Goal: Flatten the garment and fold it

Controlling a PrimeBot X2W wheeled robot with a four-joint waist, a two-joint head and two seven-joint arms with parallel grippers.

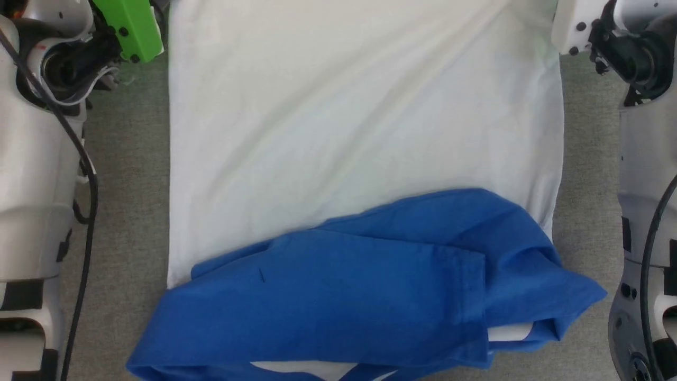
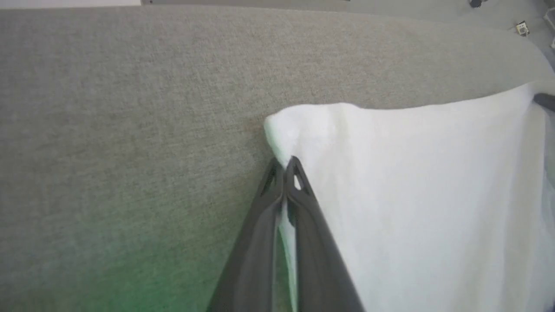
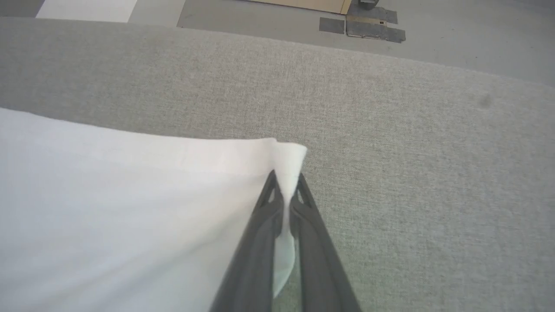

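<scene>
surface: grey fabric-covered table (image 1: pixel 127 222) | on it: garment (image 1: pixel 365 132), spread flat

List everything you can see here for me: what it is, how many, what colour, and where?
shirt: one, white, spread on the table
sleeves: blue, folded across the shirt's near end
table: one, grey cloth top, under the shirt
cardboard: one piece, tan, on the floor beyond the table
tape: a few patches, dark grey, on the floor beside the cardboard
cable: one, black, along the left arm
cover: one, bright green, on the left wrist
arms: two, white, left and right of the shirt
left tool: one, dark, shut on a shirt corner
right tool: one, dark, shut on another shirt corner
</scene>
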